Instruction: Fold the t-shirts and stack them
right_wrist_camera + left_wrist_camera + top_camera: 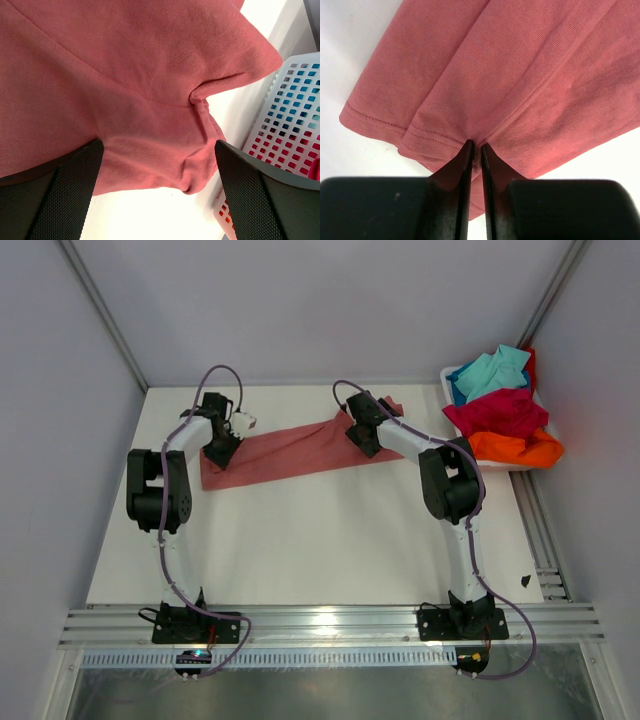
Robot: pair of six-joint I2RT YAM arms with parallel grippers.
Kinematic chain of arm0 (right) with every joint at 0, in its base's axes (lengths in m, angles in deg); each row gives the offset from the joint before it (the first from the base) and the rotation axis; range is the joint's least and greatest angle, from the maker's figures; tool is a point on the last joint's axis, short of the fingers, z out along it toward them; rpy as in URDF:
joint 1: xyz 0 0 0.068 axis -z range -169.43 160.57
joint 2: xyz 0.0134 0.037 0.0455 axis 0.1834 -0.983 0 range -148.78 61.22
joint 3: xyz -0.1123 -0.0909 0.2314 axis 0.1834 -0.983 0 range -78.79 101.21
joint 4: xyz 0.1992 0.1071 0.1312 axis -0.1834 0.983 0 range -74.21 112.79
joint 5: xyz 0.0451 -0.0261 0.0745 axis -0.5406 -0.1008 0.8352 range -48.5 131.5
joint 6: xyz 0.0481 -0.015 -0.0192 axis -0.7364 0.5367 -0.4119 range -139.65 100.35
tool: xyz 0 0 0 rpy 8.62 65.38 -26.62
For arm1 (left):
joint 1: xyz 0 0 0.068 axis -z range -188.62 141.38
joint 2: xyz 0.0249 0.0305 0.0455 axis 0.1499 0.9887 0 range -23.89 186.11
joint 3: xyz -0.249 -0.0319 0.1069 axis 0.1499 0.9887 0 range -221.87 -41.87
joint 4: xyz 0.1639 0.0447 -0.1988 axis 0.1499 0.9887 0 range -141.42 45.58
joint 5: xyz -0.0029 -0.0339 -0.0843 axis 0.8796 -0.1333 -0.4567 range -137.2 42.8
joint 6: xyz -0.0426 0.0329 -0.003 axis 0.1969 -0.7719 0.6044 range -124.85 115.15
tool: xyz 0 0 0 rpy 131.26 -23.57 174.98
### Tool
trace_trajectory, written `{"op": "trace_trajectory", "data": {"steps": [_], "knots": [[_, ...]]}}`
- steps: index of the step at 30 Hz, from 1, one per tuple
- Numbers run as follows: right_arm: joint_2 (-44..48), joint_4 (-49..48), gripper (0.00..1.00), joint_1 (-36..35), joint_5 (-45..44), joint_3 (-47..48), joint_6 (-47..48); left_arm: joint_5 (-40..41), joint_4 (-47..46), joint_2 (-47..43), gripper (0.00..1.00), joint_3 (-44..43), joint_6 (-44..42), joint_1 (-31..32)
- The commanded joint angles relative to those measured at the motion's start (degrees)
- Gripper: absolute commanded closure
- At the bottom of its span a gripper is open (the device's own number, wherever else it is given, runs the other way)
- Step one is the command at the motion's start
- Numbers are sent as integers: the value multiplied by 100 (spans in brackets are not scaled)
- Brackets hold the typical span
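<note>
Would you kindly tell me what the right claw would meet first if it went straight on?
The salmon-pink t-shirt: the right claw, jaws wide open, points straight at its bunched edge, with cloth spanning the gap. How far off the cloth lies is hard to judge.

Bare white worktop (320, 540) fills the lower middle of the top view, open between the black-and-white left arm (160, 495) and right arm (450, 485). A long salmon-pink cloth t-shirt (290, 452) spans the upper middle. A white perforated plastic tub (450, 377), heaped with turquoise, crimson and orange t-shirts (500, 412), blocks the upper right corner.
</note>
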Motion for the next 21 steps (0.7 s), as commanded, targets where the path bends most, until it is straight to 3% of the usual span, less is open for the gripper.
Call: {"op": "trace_trajectory", "data": {"steps": [1, 3, 5, 21], "knots": [[41, 443, 2, 27, 222, -169, -159, -62, -65, -47, 86, -92, 37, -32], [41, 443, 2, 28, 231, -169, -159, -44, -56, -64, 89, -109, 29, -23], [41, 443, 2, 28, 222, -169, -168, -9, -48, -73, 99, -127, 2, -23], [59, 443, 2, 36, 214, -186, -133, 448, -179, 164, 100, -803, 169, -32]]}}
